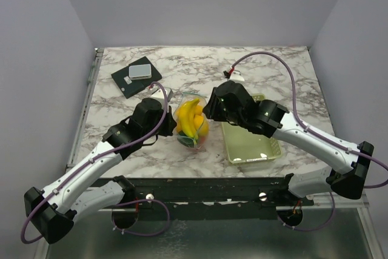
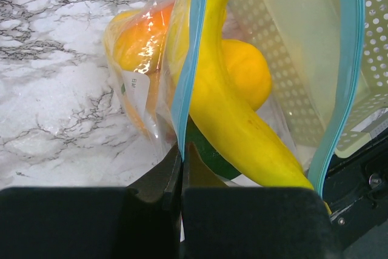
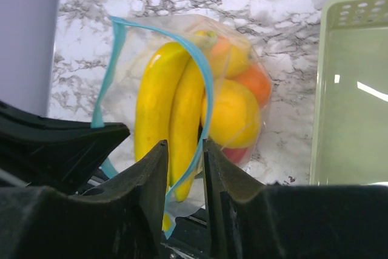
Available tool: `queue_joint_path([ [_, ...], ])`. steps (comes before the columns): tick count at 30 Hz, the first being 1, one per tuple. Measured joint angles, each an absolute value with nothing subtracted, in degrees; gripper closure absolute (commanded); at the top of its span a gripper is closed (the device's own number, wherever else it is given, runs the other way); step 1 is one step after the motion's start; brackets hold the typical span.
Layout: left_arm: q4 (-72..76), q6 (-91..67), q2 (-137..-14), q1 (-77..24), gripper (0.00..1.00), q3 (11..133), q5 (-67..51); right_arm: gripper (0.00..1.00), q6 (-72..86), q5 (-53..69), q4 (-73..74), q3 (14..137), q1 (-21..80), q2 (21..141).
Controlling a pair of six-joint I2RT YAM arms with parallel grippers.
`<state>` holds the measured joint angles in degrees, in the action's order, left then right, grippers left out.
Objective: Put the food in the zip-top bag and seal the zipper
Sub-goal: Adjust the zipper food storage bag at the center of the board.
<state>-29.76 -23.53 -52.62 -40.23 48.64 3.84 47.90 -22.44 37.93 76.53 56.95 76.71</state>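
Note:
The clear zip-top bag [image 1: 193,124] stands mid-table with its mouth open, holding the food: yellow bananas [image 3: 156,101], a lemon [image 3: 233,113], an orange ball [image 3: 256,83] and a red apple [image 3: 234,153]. My left gripper [image 2: 182,148] is shut on one side of the light blue zipper [image 2: 189,59]; the other side of the strip [image 2: 347,71] stands well apart. My right gripper [image 3: 184,144] is open, its fingers [image 3: 215,168] straddling the far zipper strip [image 3: 206,83] without closing on it. In the top view the left gripper [image 1: 171,127] and right gripper [image 1: 209,111] flank the bag.
The pale green mesh basket [image 1: 251,147] lies just right of the bag, under my right arm, and looks empty. A black pad with a grey block [image 1: 136,77] lies at the back left.

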Motion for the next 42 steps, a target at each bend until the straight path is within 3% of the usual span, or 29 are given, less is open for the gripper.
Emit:
queue_joint_path([
  [10,-29.61,-23.53,-53.65,-40.23,1.0,49.06,3.36,0.64,43.83,-16.05,39.11,85.32,57.76,77.93],
  [22,-29.61,-23.51,-53.93,-40.23,1.0,50.06,2.59,0.68,40.84,-11.11,40.69,88.27,59.68,88.95],
  [42,-31.4,-23.18,-54.54,-40.23,1.0,50.61,1.89,0.74,40.51,-13.93,44.4,90.98,62.3,101.56],
])
